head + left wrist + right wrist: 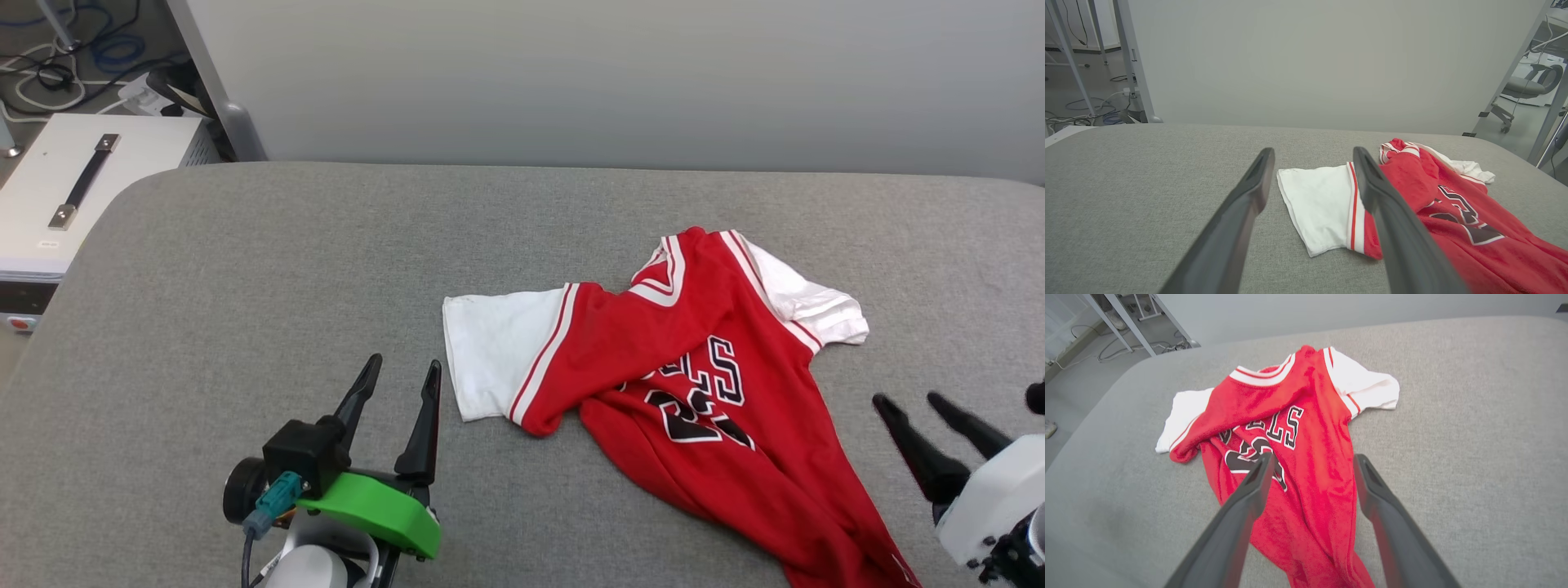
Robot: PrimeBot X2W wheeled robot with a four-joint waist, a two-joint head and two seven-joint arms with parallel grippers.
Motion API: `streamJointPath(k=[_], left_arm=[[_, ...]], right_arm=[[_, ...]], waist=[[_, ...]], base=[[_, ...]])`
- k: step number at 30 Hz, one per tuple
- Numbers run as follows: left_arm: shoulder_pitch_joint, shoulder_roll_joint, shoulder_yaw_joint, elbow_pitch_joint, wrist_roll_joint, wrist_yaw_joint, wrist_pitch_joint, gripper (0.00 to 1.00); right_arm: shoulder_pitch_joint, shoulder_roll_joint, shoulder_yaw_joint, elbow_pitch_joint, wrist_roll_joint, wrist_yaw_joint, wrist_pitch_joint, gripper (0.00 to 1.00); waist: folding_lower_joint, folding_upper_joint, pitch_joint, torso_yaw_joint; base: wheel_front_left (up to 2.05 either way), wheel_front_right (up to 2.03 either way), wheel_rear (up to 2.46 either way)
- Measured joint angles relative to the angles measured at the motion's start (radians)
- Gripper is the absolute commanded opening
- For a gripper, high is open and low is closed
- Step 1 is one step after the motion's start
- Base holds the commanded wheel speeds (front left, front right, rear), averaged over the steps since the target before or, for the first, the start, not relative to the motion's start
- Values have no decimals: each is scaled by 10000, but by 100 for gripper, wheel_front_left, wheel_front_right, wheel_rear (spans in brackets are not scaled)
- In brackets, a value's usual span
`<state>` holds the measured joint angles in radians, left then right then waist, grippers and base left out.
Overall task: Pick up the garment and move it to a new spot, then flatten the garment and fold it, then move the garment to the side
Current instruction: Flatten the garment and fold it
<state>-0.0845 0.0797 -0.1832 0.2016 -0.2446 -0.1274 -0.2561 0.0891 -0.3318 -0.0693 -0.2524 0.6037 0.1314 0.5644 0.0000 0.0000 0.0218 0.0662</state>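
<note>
Nearest, at the lower left, the left gripper (pixel 402 365) stands released, its two dark fingers spread with nothing between them. A green bracket (pixel 371 510) sits on its wrist. Its tips point away and stop just short of the garment's white sleeve, without touching it. At the near right the right gripper (pixel 906 400) is likewise released, its fingers apart and empty, beside the garment's right edge and clear of the cloth. The garment (pixel 702 359), a red jersey T-shirt, lies crumpled on the right half of the grey padded table (pixel 286 269). Its hem end runs toward the near edge and its striped collar lies at the far side. One white sleeve is spread flat to the left. The other is bunched at the far right, and a fold of red cloth is pushed up beside the left sleeve. On the chest, black white-outlined letters read "LLS" at the end of a word whose start is lost in a wrinkle. The number beneath is too creased to read whole. Beyond the table's far edge rises a plain grey wall (pixel 571 82). At the far left are a white case with a black handle (pixel 82 180) and loose cables (pixel 49 73) on the floor.
</note>
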Motion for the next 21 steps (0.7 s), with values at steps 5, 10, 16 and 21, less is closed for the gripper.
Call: streamJointPath(k=[5,10,16,21], left_arm=[[-25,-33,-6,-155,-46,0,0,100],[-66,-52,-31,-299,-48,0,0,100],[-1012,497,-865,-146,-255,0,309,100],[-2944,1528,-2247,410,-840,-2,2895,100]], right_arm=[[-291,-38,105,192,-347,0,-2748,100],[-308,228,188,623,-826,0,-4801,100],[-379,408,272,871,-1150,0,-5490,100],[-673,466,198,794,-1348,0,-5603,100]], waist=[[0,0,118,-54],[0,0,274,-160],[0,0,623,-352],[0,0,1072,-530]], base=[[0,0,0],[0,0,0],[0,0,0],[0,0,0]])
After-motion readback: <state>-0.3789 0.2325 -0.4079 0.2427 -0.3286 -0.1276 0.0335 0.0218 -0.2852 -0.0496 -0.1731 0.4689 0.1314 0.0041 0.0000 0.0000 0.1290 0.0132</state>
